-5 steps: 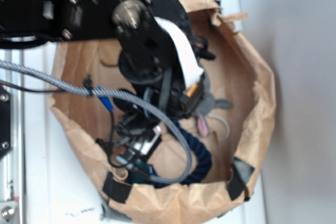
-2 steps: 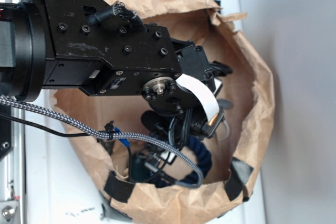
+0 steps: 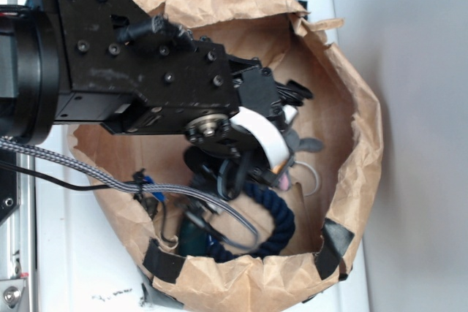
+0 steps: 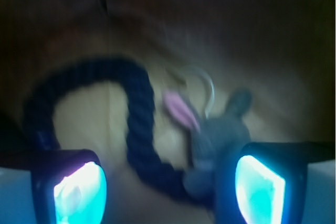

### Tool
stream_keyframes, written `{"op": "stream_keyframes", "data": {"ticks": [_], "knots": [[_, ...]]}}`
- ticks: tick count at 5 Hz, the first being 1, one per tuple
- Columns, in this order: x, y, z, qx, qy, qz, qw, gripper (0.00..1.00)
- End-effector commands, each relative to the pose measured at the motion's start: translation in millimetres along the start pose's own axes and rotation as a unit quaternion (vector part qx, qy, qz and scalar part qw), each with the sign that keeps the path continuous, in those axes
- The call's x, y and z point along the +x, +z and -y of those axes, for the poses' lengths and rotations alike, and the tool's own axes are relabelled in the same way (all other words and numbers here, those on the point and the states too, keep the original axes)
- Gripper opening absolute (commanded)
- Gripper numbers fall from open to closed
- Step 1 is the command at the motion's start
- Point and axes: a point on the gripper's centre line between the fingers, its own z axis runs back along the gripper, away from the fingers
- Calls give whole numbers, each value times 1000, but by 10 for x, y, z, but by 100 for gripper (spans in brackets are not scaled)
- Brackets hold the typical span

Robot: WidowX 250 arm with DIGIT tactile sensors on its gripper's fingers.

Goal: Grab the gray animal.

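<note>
Hand (image 4: 170,190) open, empty, inside the paper bag (image 3: 365,144). Gray plush mouse (image 4: 218,140) lies against its right finger (image 4: 260,187), off-centre; navy rope (image 4: 139,129) occupies the gap. Mouse's long axis runs away from the hand.

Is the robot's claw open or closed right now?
Open: the gripper fingers stand apart, with the gray mouse not pinched between them.
</note>
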Motion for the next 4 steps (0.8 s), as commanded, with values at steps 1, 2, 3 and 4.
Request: {"op": "stream_keyframes", "data": {"ticks": [1, 2, 3, 4], "knots": [[20, 116, -165, 55, -7, -27, 998, 100], [120, 27, -242, 62, 11, -28, 998, 100], [224, -60, -232, 62, 19, -20, 998, 100], [310, -240, -200, 80, 22, -21, 996, 100]]}}
